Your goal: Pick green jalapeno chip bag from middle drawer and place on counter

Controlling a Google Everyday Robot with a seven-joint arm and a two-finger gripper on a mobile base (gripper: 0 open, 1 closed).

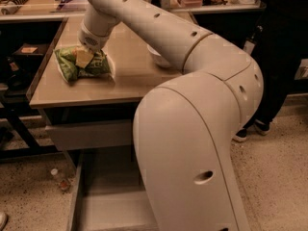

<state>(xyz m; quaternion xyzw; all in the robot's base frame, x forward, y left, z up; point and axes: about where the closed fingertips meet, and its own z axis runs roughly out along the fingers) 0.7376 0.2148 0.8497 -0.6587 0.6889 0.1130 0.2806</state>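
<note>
**Bag on the counter, gripper on top of it**

The gripper is seen at the end of the long white arm, lowered over the left part of the counter. Directly beneath it the green jalapeno chip bag is found, lying on the beige top and touched by the gripper from above. Whether the bag is pinched or has been let go cannot be told, since the view is blocked by the wrist. A white bowl is partly hidden behind the arm, off to the gripper's right and well apart from the bag. Far below the gripper, under the counter's front edge, the middle drawer is pulled out, its grey floor shown bare.
</note>
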